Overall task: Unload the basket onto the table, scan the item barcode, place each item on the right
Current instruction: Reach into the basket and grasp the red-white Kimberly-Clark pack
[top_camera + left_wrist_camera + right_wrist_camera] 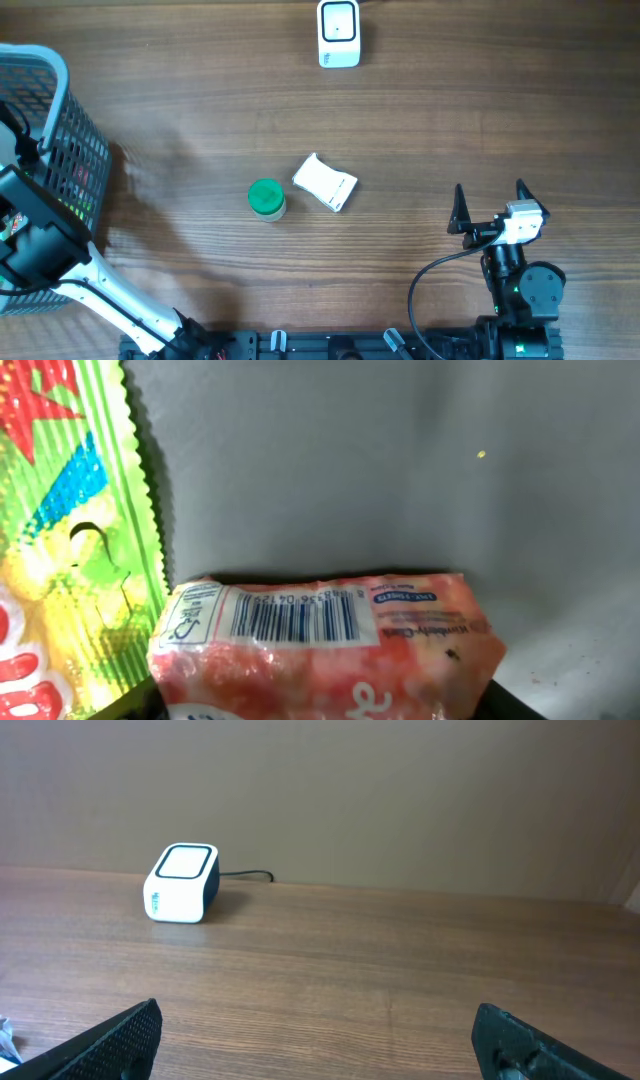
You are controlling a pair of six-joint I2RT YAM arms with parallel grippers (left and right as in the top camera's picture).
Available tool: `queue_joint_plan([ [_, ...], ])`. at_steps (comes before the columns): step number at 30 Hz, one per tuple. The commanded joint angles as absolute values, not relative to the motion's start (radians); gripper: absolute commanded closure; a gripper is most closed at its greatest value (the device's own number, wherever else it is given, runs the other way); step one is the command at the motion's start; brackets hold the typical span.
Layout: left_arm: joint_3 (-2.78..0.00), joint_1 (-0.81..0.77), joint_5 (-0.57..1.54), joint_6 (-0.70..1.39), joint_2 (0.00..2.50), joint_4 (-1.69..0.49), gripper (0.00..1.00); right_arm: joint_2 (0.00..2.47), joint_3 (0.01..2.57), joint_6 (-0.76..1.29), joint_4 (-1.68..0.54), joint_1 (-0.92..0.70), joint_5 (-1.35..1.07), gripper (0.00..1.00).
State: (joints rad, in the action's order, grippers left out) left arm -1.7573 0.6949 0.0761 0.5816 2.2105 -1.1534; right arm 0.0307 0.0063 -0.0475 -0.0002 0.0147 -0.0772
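Note:
In the left wrist view a pink plastic packet (330, 650) with a black barcode (295, 617) on a white label fills the gap of my left gripper (322, 708). Its dark fingers (515, 700) press against both ends of the packet, which lies on the grey basket floor. From overhead the left arm (40, 240) reaches into the basket (62, 110), and its gripper is hidden there. The white barcode scanner (339, 33) stands at the table's far edge, also seen by the right wrist as the scanner (182, 882). My right gripper (490, 208) rests open and empty at the front right.
A green and yellow snack bag (70, 550) lies beside the pink packet in the basket. On the table's middle stand a green-lidded jar (266, 198) and a white packet (325, 183). The scanner's cable (250, 875) runs behind it.

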Motion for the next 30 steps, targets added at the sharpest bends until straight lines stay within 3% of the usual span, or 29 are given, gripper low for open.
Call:
queue_joint_plan([
  [1,-1.733,0.694,0.084,0.58,2.23,-1.164,0.43,0.031,0.006,-0.052,0.002,0.01,-0.079,0.0],
  [17,-2.302,0.75,0.091,0.554,1.903,-1.491,0.43,0.031,0.005,-0.052,0.002,0.01,-0.079,0.0],
  [22,-2.302,0.748,0.287,0.554,1.716,-1.489,0.43,0.031,0.006,-0.052,0.002,0.01,-0.079,0.0],
  [27,-2.302,0.661,0.411,0.554,1.581,-1.493,0.44,0.031,0.006,-0.052,0.002,0.01,-0.079,0.0],
  [30,-2.302,0.513,0.411,0.554,1.54,-1.493,0.44,0.031,0.006,-0.052,0.002,0.01,-0.079,0.0],
])
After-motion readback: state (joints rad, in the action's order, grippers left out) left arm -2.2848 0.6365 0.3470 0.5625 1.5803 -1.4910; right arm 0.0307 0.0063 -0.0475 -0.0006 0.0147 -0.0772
